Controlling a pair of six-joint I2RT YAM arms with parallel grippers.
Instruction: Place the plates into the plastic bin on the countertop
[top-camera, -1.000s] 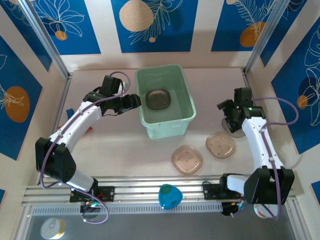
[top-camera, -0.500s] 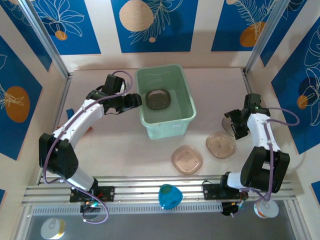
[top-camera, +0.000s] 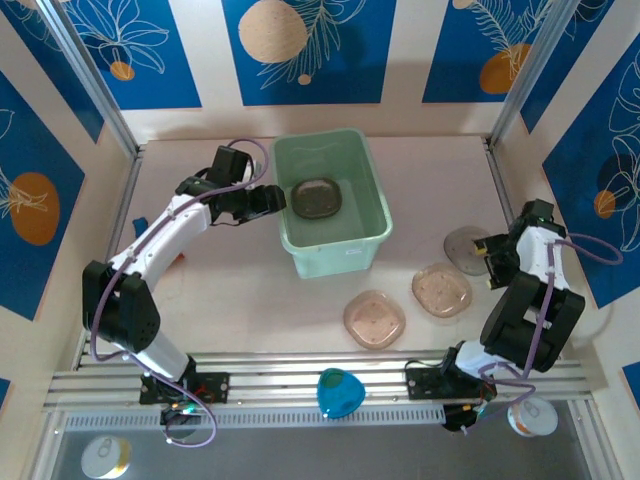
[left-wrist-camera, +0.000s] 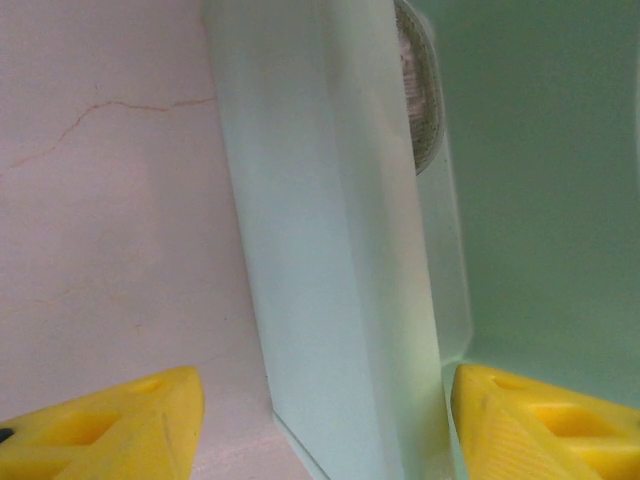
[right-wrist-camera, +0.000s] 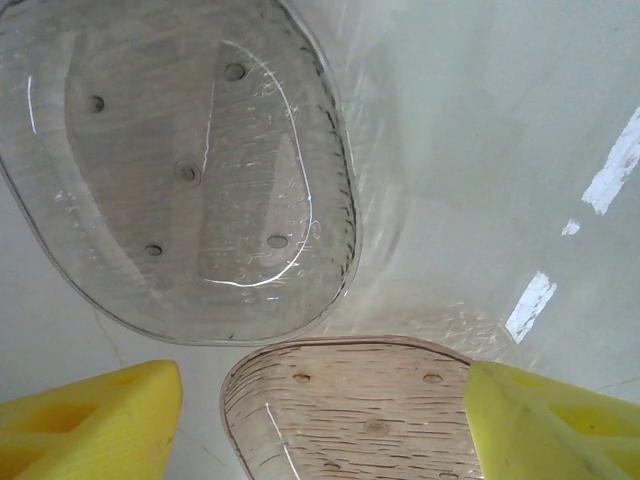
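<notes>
Mint-green plastic bin (top-camera: 340, 255) wall sits right between my left gripper (top-camera: 272, 200) fingers, which are spread wide, with a brown plate (top-camera: 317, 197) lying inside. My right gripper (top-camera: 492, 262) hangs open over a grey plate (right-wrist-camera: 180, 170) and a pinkish plate (right-wrist-camera: 360, 410), just beside each other on the countertop (top-camera: 250, 290).

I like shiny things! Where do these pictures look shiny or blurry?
Right wrist view: white glare streaks on the countertop, thin glints across the grey plate. Left wrist view: the bin wall is so close it looks soft and blurry. Top view: sharp, evenly lit.

Translucent glossy plastic plates (right-wrist-camera: 180, 170), smooth satin mint plastic bin (left-wrist-camera: 330, 250), smooth faintly veined countertop (left-wrist-camera: 110, 200), ribbed metal rails (top-camera: 300, 388).
</notes>
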